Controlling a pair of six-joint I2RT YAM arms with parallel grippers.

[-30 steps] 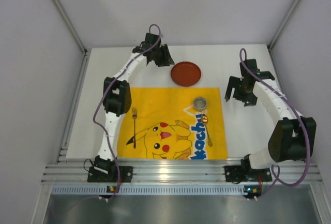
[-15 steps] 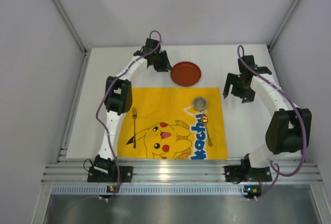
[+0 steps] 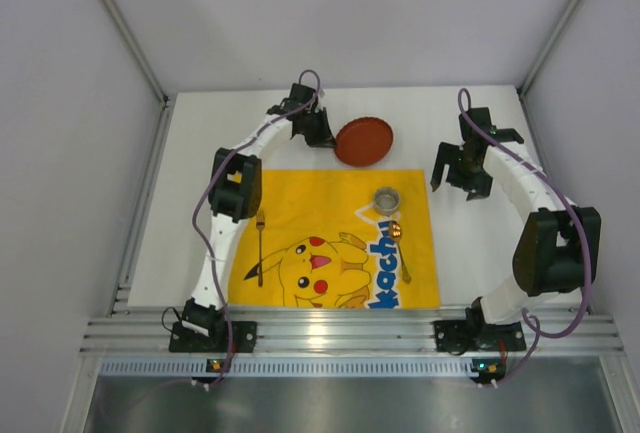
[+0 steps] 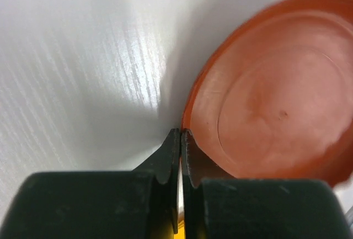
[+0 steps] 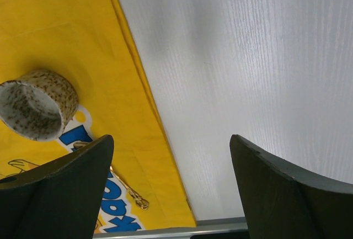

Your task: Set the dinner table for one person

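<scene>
Left gripper (image 4: pixel 181 134) pinched fully closed on left rim of plate (image 3: pixel 364 141), at far centre of table (image 3: pixel 480 243), just past mat (image 3: pixel 300 198). Right gripper (image 5: pixel 171 186) wide open, holding nothing, over bare table right of mat. Cup (image 3: pixel 387 198), fork (image 3: pixel 260 243) and spoon (image 3: pixel 401 248) on mat. Table lies under everything.

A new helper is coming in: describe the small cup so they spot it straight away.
Find the yellow Pikachu mat on the white table. Toward its far right corner stands the cup, just beyond the spoon. It is the only small, speckled, open-topped thing; the plate is flat and red.
</scene>
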